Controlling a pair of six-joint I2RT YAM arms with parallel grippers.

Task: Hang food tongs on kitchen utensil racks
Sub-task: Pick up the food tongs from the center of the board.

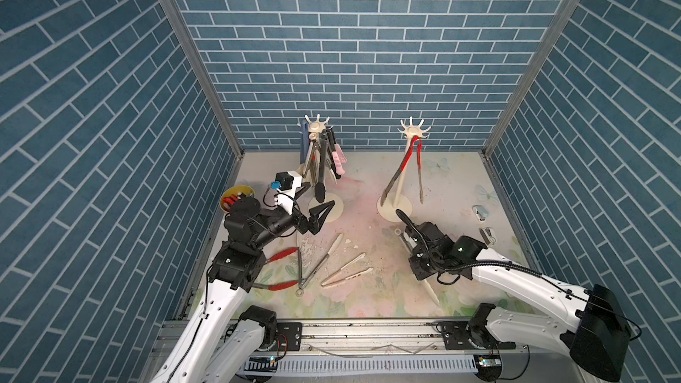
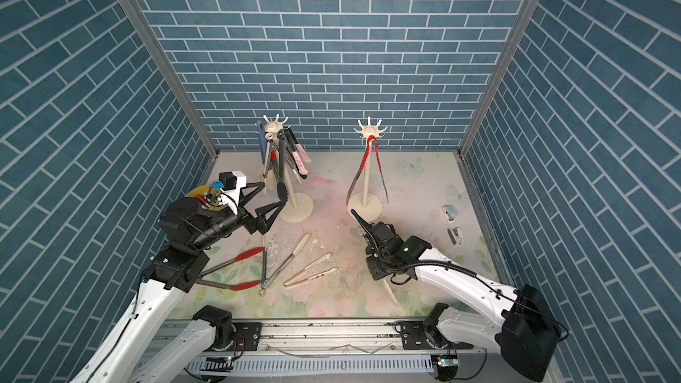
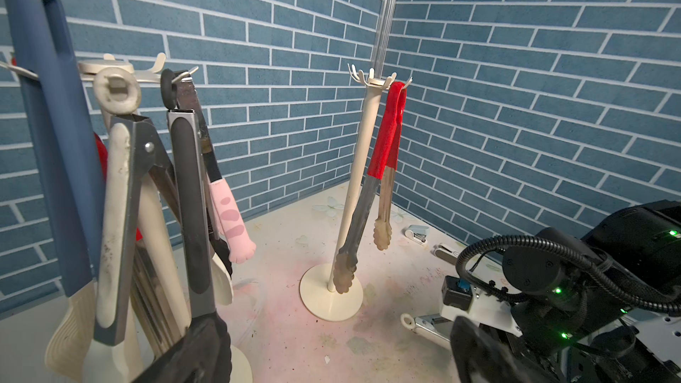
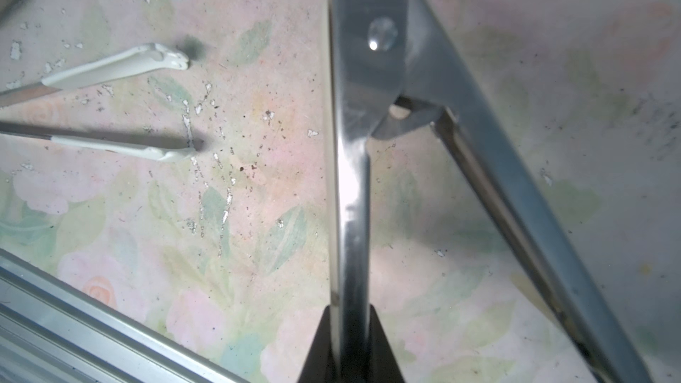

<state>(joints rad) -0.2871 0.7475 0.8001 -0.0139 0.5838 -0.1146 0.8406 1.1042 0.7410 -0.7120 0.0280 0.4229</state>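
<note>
Two cream kitchen utensil racks stand at the back in both top views. The left rack carries several food tongs: blue, cream-handled, black and pink. Red-handled tongs hang on the right rack. My left gripper stands open beside the left rack's hanging tongs, holding nothing. My right gripper is shut on one arm of steel tongs, low over the mat; their cream tip sticks out under the wrist. Red-tipped, cream-tipped and slim beige tongs lie on the mat.
A yellow cup with markers sits behind my left arm by the left wall. Two small staplers lie near the right wall. An aluminium rail runs along the front edge. Brick-patterned walls close in three sides.
</note>
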